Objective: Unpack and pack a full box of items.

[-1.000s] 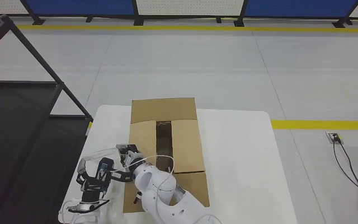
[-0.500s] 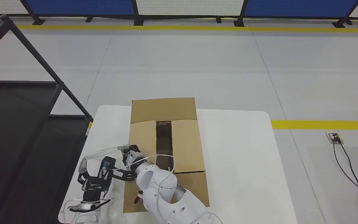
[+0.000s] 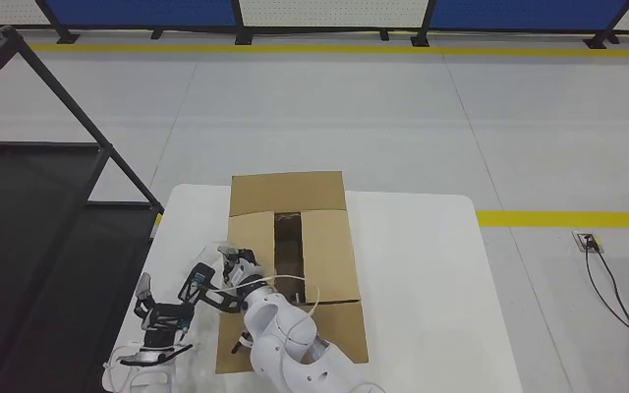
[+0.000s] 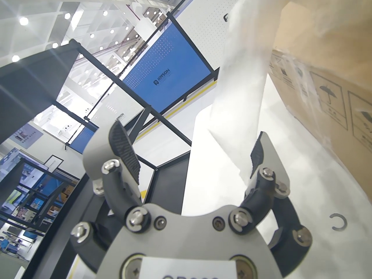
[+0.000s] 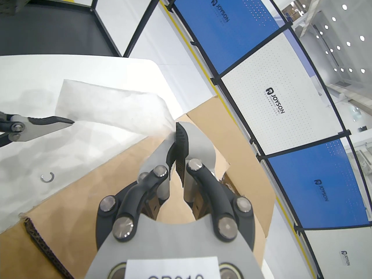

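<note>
A brown cardboard box [image 3: 329,257] stands on the white table [image 3: 423,285], left of the table's middle and running from near its far edge down to its near edge. The two long top flaps lie folded in over the opening with a narrow dark gap between them, and the far flap is spread flat outward.

Over the strip of table between the box's left wall and the table's left edge, towards the near-left corner, a thin white translucent sheet [image 5: 116,107] hangs stretched between the two arms.

The right gripper [image 5: 177,134] sits above the box's left edge with its fingers pressed together on one end of the sheet, pinching it at the tips.

The left gripper [image 4: 189,134] is lower and further towards the table's left edge. Its jaws are spread wide, and the other end of the sheet passes down between the two fingers, lying against one ribbed pad [image 4: 255,153] and well apart from the other. It is not clamped on the sheet.

A small open metal ring [image 4: 338,222] lies flat on the table, near the foot of the box's left wall
</note>
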Tool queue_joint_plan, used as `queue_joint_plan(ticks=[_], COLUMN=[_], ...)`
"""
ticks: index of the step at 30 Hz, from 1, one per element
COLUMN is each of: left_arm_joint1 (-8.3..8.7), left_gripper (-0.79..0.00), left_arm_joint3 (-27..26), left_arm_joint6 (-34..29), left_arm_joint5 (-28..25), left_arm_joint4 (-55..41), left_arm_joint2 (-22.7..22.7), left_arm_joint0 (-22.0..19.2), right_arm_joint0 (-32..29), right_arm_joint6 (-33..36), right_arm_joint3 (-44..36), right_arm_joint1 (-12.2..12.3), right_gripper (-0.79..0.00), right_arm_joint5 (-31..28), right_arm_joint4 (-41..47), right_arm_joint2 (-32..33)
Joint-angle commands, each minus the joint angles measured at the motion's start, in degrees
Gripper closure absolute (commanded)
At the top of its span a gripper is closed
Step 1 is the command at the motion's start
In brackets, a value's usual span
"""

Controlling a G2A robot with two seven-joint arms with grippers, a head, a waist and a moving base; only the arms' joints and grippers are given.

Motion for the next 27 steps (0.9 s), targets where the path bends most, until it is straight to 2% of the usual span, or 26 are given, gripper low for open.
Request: queue_joint_plan(ticks=[1,15,23,27], left_arm_joint1=[0.03,0.19,0.38,0.45], left_gripper=[-0.785,-0.785,-0.785,-0.785], left_arm_joint3=[-0.1,2.8,2.7,0.9], left_arm_joint6=[0.3,0.7,2.4,3.2], left_arm_joint5=[0.1,-2.5,-7.8,-13.4], left_arm_joint4=[-0.3,-2.2,-8.5,-15.3], left_arm_joint2=[-0.5,-2.1,-4.3,-6.0], left_arm_joint0=[0.3,0.6,1.6,3.3], right_arm_joint0=[-0.4,-3.2,-2.0,-0.9], right_arm_joint6=[-0.3,1.2,7.1,10.6], right_arm_joint3=[-1.0,-11.6,-16.4,-18.2], right_arm_joint1=[0.0,0.0,-0.4,-0.9], right_gripper=[0.0,0.0,0.0,0.0], right_arm_joint5=[1.3,5.8,8.1,8.9], right_arm_joint4=[0.0,-1.4,-4.2,-4.5], right_arm_joint2=[0.3,1.2,-0.9,-2.3])
